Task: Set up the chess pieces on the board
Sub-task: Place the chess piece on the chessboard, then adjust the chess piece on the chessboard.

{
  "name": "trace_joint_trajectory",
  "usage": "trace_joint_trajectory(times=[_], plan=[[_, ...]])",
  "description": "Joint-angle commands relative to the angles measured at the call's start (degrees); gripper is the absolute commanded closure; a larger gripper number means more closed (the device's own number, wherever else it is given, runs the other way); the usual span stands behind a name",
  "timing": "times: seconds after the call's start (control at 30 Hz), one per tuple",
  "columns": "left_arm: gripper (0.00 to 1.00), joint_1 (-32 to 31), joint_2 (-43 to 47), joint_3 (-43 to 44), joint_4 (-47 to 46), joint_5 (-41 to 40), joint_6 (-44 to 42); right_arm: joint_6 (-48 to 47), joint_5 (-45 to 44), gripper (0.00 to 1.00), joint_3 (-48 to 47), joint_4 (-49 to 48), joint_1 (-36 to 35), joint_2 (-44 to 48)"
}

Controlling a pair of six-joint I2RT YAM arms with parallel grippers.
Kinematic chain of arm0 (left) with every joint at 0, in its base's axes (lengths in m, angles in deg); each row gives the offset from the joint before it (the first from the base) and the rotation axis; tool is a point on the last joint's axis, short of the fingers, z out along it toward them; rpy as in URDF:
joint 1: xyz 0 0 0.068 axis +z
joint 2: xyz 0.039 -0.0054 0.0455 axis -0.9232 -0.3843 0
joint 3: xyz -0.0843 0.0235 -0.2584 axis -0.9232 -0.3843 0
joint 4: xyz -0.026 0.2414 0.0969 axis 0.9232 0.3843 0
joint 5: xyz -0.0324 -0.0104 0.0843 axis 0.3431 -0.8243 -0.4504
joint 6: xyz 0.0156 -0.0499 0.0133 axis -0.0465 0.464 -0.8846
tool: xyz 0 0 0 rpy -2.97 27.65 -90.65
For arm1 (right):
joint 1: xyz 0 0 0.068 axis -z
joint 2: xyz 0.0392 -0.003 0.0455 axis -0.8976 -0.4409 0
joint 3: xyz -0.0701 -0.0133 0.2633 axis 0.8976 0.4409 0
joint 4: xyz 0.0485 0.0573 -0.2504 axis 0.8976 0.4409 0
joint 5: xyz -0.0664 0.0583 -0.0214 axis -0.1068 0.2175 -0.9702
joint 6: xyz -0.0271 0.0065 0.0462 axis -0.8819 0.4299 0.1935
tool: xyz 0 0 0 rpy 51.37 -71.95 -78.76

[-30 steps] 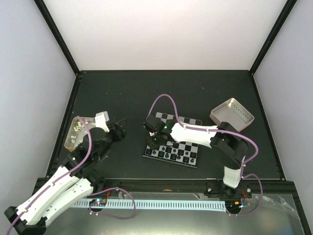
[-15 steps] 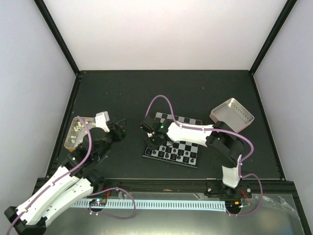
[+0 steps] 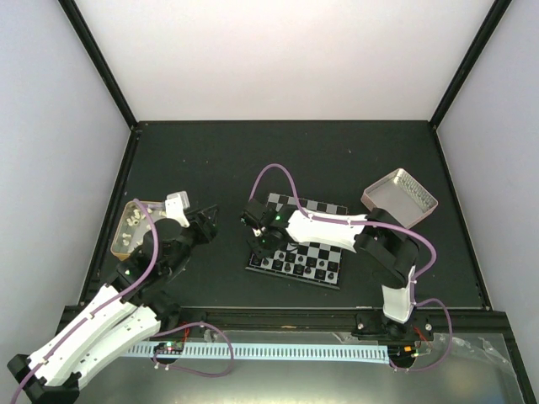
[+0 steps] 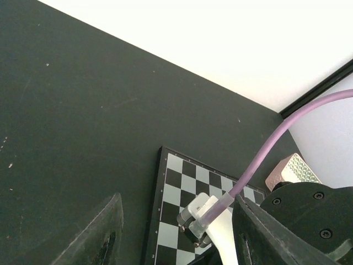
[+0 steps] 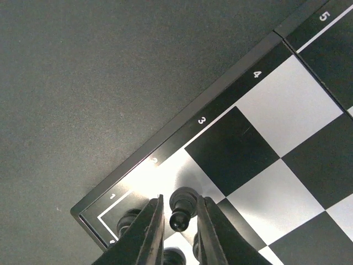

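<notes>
The board (image 3: 324,207) lies in the middle of the table, with a row of black chess pieces (image 3: 296,266) along its near edge. My right gripper (image 3: 259,239) is low over the board's left edge. In the right wrist view its fingers (image 5: 156,221) stand close on both sides of a black pawn (image 5: 182,207), which stands on the pale square by the mark 2. A thin gap shows on the pawn's left side. Other pieces (image 5: 128,221) stand beside it. My left gripper (image 3: 206,220) is open and empty, left of the board (image 4: 185,176).
A tan tray (image 3: 135,206) with small pale pieces sits at the far left, beside the left arm. A pink-rimmed metal tray (image 3: 401,195) stands tilted at the board's right. The right arm's purple cable (image 3: 282,172) arches over the board's far left corner.
The right gripper moved a little left along the board with the pawn between its fingers, then stayed still. The left arm has not moved.
</notes>
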State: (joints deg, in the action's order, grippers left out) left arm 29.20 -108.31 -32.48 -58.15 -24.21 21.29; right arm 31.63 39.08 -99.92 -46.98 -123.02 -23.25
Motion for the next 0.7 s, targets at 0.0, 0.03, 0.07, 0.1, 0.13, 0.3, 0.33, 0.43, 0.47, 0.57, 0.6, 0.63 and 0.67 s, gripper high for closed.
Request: trace_joint_trajectory(times=[0.0,0.03,0.07,0.1,0.13,0.3,0.33,0.43,0.47,0.57,0.6,0.63,0.67], plan=[[0.45,0.37,-0.62,2.87,-0.72,0.25,-1.0,0.23,-0.58,0.79,-0.81,0.33,-0.41,2.85],[0.45,0.48,-0.63,2.89,-0.73,0.26,-0.98,0.56,-0.81,0.79,-0.35,0.08,-0.4,3.39],[0.45,0.41,-0.65,2.93,-0.76,0.23,-0.97,0.83,-1.1,0.78,0.08,-0.13,-0.41,4.03],[0.45,0.36,-0.63,2.97,-0.73,0.25,-0.99,1.08,-1.75,0.77,0.46,-0.22,-0.39,4.7],[0.45,0.41,-0.64,2.98,-0.74,0.25,-1.0,1.38,-2.23,0.77,0.94,-0.26,-0.4,5.29],[0.45,0.35,-0.89,2.89,-0.74,0.32,-1.04,2.0,-3.62,0.76,2.82,0.4,-0.41,6.81],[0.45,0.39,-1.02,2.89,-0.73,0.34,-1.01,2.12,-3.71,0.77,3.05,0.79,-0.41,6.82],[0.45,0.43,-1.29,2.87,-0.75,0.34,-1.0,2.22,-3.98,0.78,4.38,1.15,-0.37,7.07],[0.45,0.46,-1.33,2.89,-0.71,0.34,-1.0,2.17,-4.0,0.78,4.66,1.28,-0.41,7.08],[0.45,0.36,-1.54,2.8,-0.69,0.51,-0.91,1.99,-3.95,0.79,5.1,1.67,-0.38,6.7],[0.45,0.45,-1.51,2.8,-0.69,0.58,-0.83,1.95,-3.92,0.79,5.14,1.7,-0.39,6.58],[0.45,0.39,-1.59,2.8,-0.71,0.6,-0.82,1.92,-3.82,0.79,5.15,1.7,-0.36,6.49],[0.45,0.37,-1.64,2.8,-0.74,0.6,-0.82,1.88,-3.89,0.79,5.11,1.71,-0.36,6.4]])
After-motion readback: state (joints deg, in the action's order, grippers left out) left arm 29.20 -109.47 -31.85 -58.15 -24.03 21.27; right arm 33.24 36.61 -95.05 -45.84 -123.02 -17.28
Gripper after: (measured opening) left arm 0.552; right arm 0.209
